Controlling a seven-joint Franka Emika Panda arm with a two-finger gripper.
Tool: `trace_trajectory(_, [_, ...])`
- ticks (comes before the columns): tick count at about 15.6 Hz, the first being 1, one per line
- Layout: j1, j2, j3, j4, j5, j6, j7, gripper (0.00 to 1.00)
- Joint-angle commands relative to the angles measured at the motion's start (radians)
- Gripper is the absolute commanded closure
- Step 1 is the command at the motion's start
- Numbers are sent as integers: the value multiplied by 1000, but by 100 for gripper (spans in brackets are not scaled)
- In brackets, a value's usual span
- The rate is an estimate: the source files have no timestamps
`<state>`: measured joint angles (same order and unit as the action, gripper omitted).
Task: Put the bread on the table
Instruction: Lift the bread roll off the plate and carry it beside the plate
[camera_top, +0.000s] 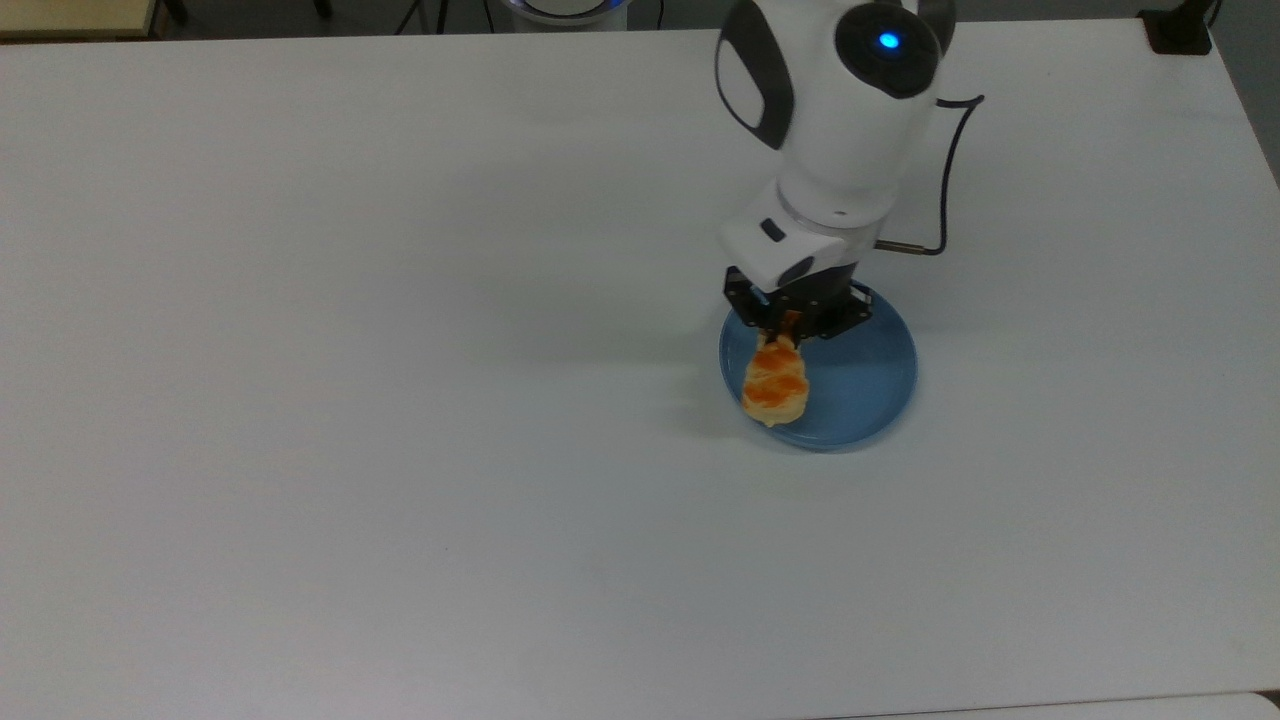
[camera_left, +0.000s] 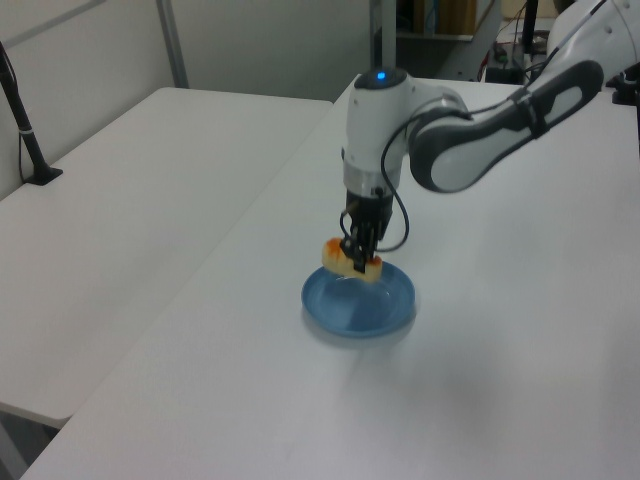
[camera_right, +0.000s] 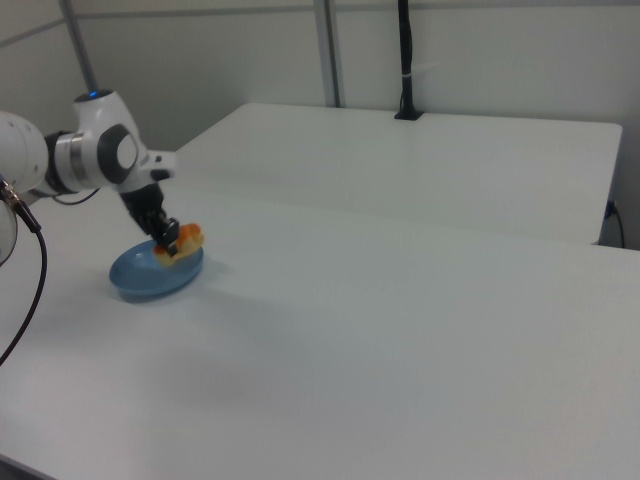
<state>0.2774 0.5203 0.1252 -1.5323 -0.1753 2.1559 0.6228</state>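
The bread (camera_top: 774, 385) (camera_left: 340, 259) (camera_right: 184, 240), a pale-tan pastry with orange-brown bumps, hangs in the air above the round blue plate (camera_top: 860, 385) (camera_left: 375, 305) (camera_right: 140, 278). My gripper (camera_top: 788, 320) (camera_left: 356, 256) (camera_right: 170, 240) is shut on the end of the bread nearer the arm. In the top view the bread sits over the plate's left part, its free end near the rim. The white table (camera_top: 400, 400) (camera_left: 480, 380) (camera_right: 400, 340) lies below.
A black cable (camera_top: 945, 180) loops off the arm's wrist in the top view. A second white table (camera_left: 140, 200) (camera_right: 420, 160) stands alongside, with a black post (camera_left: 25, 135) (camera_right: 405, 60) clamped at its edge.
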Motion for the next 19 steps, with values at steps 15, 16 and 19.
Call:
trace_trajectory(15, [-334, 4, -9, -17, -16, -42, -621, 77])
trace_trajectory(16, [-339, 6, -10, -29, -18, -41, -644, 77])
trace_trajectory(19, [-339, 15, -9, -38, -18, -41, -686, 77])
